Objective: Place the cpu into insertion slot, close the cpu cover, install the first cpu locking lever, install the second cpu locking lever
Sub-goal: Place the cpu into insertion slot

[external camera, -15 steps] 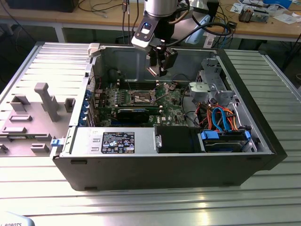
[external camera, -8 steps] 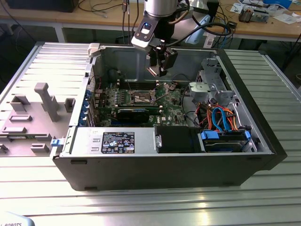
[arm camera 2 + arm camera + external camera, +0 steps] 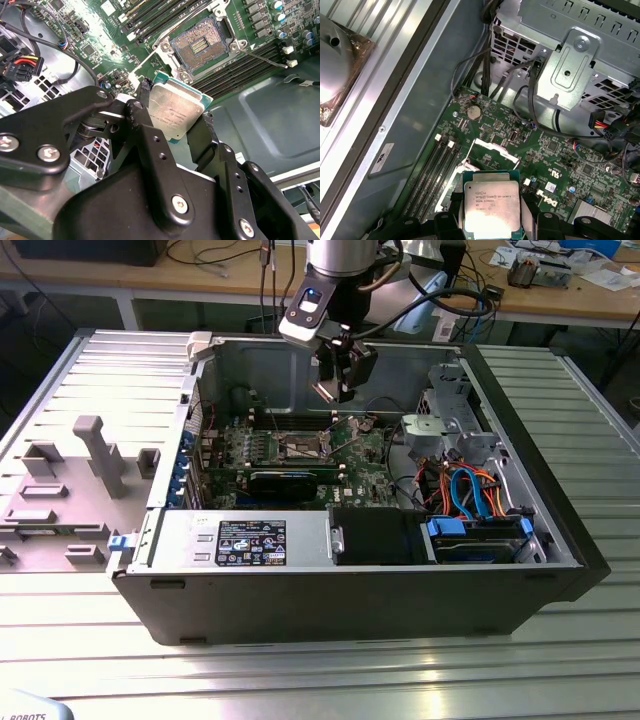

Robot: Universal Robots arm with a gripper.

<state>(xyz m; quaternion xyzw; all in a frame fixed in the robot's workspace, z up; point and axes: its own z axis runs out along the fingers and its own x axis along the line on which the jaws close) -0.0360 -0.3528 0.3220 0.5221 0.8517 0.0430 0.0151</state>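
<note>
Item: your gripper, clamped on the cpu (fine print across its metal top), held above the bare insertion slot.

Ribbed metal desk with an open computer case lying at its centre. A grey moulded fixture plate lies just beside the case, along the desk edge at the exterior view's left.

Electronics lab, opened computer case on ribbed metal table, cluttered workbench behind
</note>
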